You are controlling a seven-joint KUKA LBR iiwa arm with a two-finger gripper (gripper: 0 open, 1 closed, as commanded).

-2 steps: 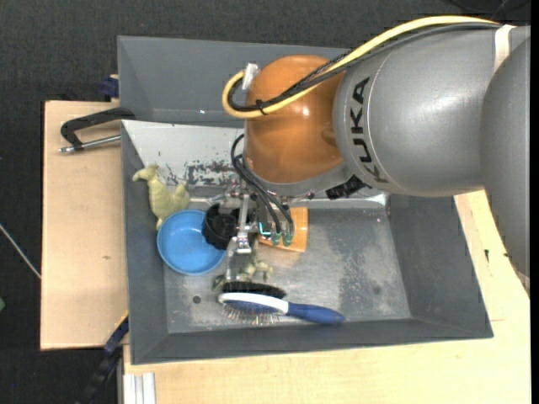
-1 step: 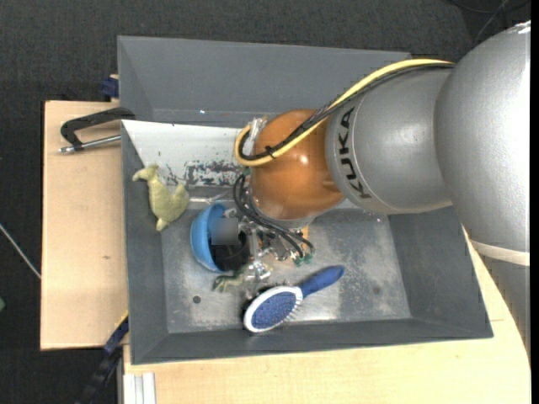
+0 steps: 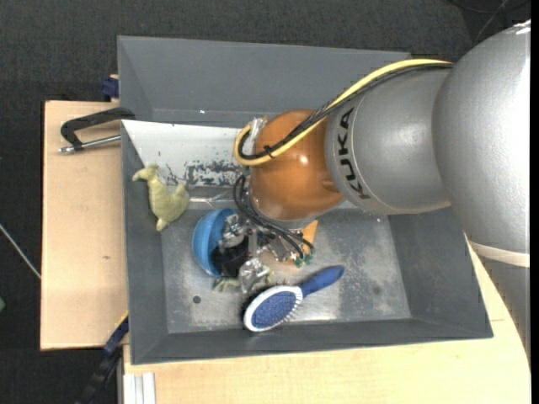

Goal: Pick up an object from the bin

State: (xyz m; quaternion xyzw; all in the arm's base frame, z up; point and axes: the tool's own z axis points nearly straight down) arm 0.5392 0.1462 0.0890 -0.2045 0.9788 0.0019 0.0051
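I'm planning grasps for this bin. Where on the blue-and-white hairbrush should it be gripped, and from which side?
Grip the hairbrush by its slim blue handle, coming from above and closing across its width. The handle lies flat on bare bin floor, clear of the other things; the oval head is probably too wide.

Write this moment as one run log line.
end effector: low in bin | over: blue round object | nearby: blue hairbrush, green toy

Black block letters "KUKA" are standing on the silver-grey rounded metal arm segment [image 3: 379,154]. They are running sideways up its casing, right beside the glossy orange wrist cover [image 3: 286,175]. The brand name is reading clearly, its letters turned on their side.
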